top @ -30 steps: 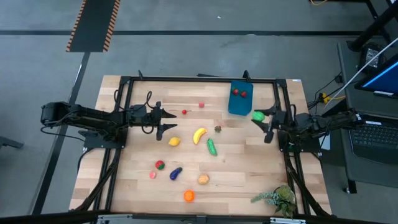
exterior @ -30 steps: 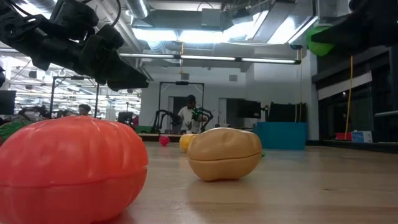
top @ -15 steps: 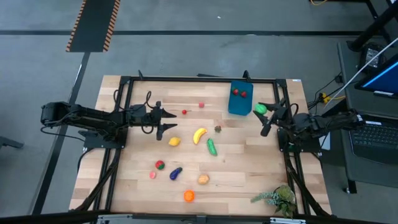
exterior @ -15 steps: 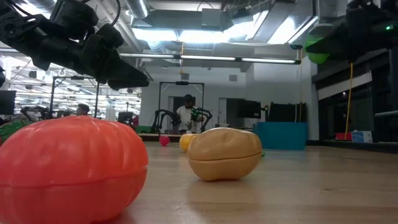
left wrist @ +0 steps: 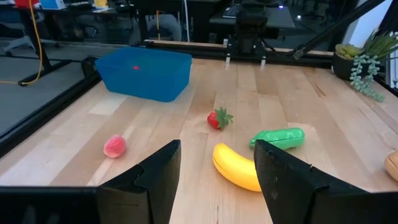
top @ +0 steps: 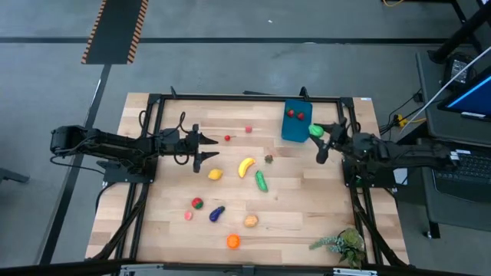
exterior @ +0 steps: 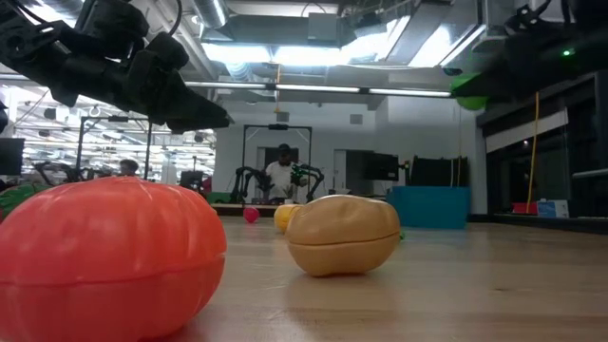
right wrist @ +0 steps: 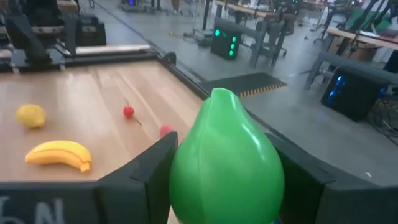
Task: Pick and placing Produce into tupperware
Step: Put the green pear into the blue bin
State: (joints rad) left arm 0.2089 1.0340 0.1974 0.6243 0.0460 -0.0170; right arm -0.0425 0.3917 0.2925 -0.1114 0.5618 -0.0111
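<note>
My right gripper (top: 317,138) is shut on a green toy pear (top: 315,131), high above the table beside the right near corner of the blue tupperware (top: 296,123). Two red pieces lie inside the tupperware. In the right wrist view the pear (right wrist: 227,163) fills the space between the fingers. My left gripper (top: 201,148) hangs open above the table's left half, and its wrist view shows the strawberry (left wrist: 217,118), banana (left wrist: 236,167) and cucumber (left wrist: 278,137) ahead of it. Produce lies scattered over the table's middle, including the banana (top: 245,166), cucumber (top: 261,181) and lemon (top: 215,174). My right gripper pinches the green pear between its two fingers (right wrist: 149,169), which stand on opposite sides of its wide body (right wrist: 186,174). The fingers come at it from the table's right. The pear is lifted clear of the table (exterior: 467,90).
An eggplant (top: 217,214), a tan piece (top: 251,221), an orange piece (top: 232,241) and small red pieces (top: 197,203) lie nearer the near edge. A leafy sprig (top: 341,245) sits at the near right corner. A dark frame rail (top: 245,97) borders the table.
My right gripper, still shut on the green pear, has moved toward the table's far edge and a little left, closing on the tupperware's right side. The left arm has kept still.
</note>
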